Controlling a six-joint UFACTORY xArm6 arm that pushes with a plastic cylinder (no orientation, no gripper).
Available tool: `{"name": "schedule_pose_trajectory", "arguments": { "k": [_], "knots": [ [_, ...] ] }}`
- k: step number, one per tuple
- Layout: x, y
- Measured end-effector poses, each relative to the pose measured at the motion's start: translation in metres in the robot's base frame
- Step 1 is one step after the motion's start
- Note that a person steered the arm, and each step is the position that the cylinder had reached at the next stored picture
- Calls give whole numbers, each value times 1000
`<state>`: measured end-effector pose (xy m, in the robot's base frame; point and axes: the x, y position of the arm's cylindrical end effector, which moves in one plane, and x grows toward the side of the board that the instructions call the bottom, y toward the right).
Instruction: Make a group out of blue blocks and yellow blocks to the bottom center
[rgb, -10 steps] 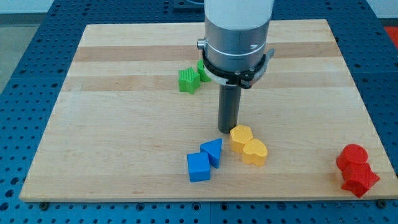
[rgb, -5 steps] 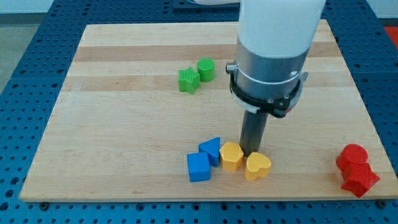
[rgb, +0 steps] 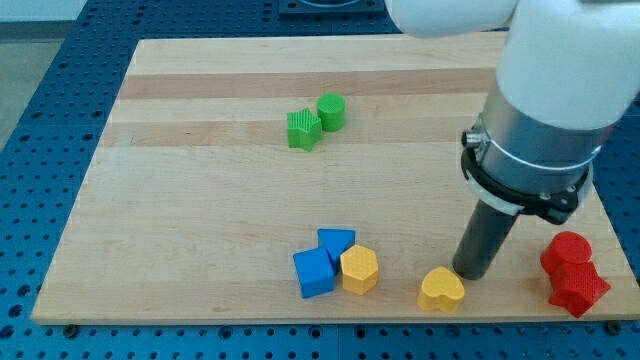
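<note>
A blue cube (rgb: 313, 273) and a blue triangular block (rgb: 336, 243) lie near the board's bottom centre. A yellow hexagonal block (rgb: 359, 269) touches them on their right. A yellow heart-shaped block (rgb: 441, 289) lies apart, further to the view's right near the bottom edge. My tip (rgb: 470, 273) stands just right of and slightly above the yellow heart, close to it.
A green star-like block (rgb: 303, 129) and a green cylinder (rgb: 331, 111) sit together at the upper middle. Two red blocks (rgb: 572, 273) sit at the board's bottom right corner, right of my tip. The wooden board (rgb: 200, 200) lies on a blue perforated table.
My tip moved from the centre to the lower right. The yellow hexagon was pushed left against the blue blocks, which shifted slightly left; the yellow heart slid down and right, apart from it.
</note>
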<state>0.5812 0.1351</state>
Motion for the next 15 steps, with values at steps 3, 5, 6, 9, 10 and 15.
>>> {"name": "schedule_pose_trajectory", "arguments": {
  "k": [3,5,6,9,10,15],
  "knots": [
    [37,-1],
    [36,-23],
    [37,-47],
    [37,-69],
    [32,-45],
    [-85,-84]
  ]
}}
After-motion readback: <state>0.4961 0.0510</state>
